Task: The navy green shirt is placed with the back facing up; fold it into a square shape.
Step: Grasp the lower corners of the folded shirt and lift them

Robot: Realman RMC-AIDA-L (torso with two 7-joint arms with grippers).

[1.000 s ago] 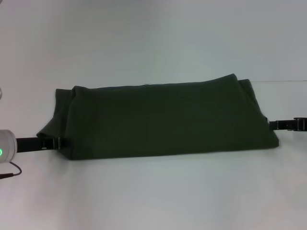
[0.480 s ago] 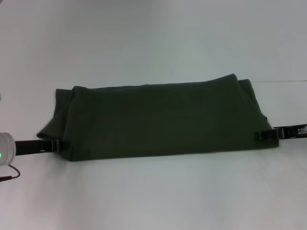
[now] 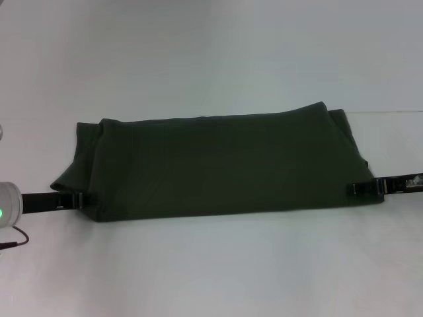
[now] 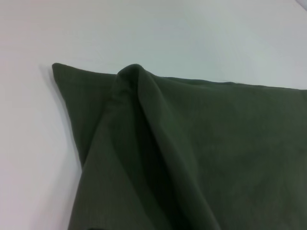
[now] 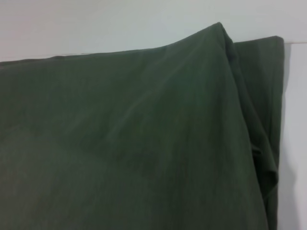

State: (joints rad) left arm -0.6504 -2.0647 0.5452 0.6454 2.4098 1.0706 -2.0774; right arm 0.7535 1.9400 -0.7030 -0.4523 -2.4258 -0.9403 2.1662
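Lying folded, navy green shirt (unmarked)

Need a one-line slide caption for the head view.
Both grippers, left gripper and right gripper, at the navy green shirt's near corners.

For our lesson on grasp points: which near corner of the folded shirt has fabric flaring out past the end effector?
The near corner by the left end effector: there the navy green shirt flares outward.
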